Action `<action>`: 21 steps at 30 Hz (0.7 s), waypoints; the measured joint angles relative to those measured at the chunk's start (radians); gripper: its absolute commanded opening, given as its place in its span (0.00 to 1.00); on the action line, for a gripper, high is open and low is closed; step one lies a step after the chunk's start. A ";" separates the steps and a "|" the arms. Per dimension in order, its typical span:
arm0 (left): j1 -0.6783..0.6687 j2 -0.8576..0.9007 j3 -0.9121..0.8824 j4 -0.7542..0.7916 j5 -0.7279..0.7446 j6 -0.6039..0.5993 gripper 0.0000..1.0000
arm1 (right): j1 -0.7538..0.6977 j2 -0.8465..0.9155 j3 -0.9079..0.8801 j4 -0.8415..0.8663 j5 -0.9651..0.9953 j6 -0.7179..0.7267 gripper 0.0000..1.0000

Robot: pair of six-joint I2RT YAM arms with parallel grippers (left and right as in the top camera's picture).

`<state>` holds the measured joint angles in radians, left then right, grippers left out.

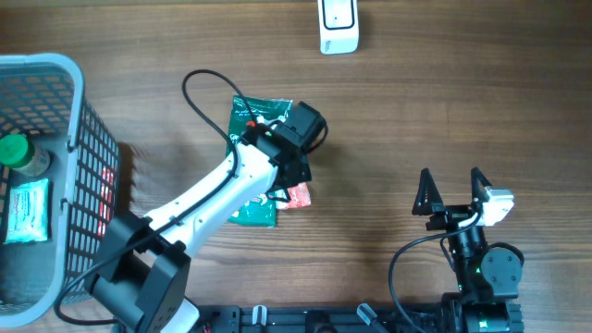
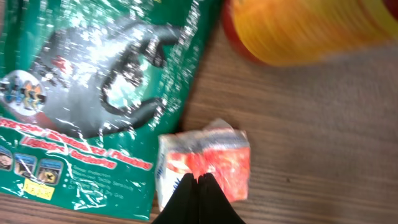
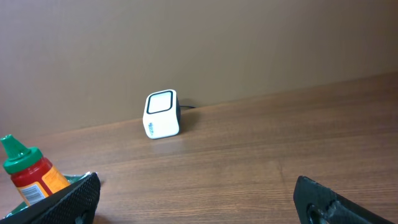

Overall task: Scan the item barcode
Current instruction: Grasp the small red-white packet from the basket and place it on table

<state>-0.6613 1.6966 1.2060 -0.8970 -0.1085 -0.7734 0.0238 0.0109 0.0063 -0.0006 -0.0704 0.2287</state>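
Two arms stood at a wooden table (image 1: 416, 92), and the green pouch (image 1: 254, 215) lying flat near the middle serves as the marker for everything else. Well to the left of the green pouch sat a grey wire basket (image 1: 74, 69), with a green-capped bottle (image 1: 13, 150) and a pale wipes pack (image 1: 26, 210) inside it. The left arm (image 1: 203, 199) reached diagonally across the green pouch, covering its middle in the overhead view. Just off the pouch's right edge lay the small red-and-white packet (image 2: 211, 155), flat on the wood and close beside the pouch. The left gripper (image 2: 199, 178) was at the packet with its jaws pressed together; whether they pinched a fold of the wrapper could not be told. Beyond the packet, also right of the green pouch, a sauce bottle (image 3: 31, 174) with a green cap and orange label stood upright; it was only a blur in the left wrist view. Further right and at the far edge of the table, well apart from the pouch, stood the white barcode scanner (image 1: 339, 25). Farthest right of the pouch, the right gripper (image 1: 450, 176) had its jaws spread wide, holding nothing.
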 measured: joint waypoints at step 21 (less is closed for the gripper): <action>-0.027 0.192 0.004 -0.027 0.004 0.133 0.33 | 0.000 0.000 0.000 0.000 0.000 0.000 1.00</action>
<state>-0.6884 1.8881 1.2102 -0.9245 -0.1043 -0.6403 0.0238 0.0109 0.0063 -0.0006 -0.0704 0.2287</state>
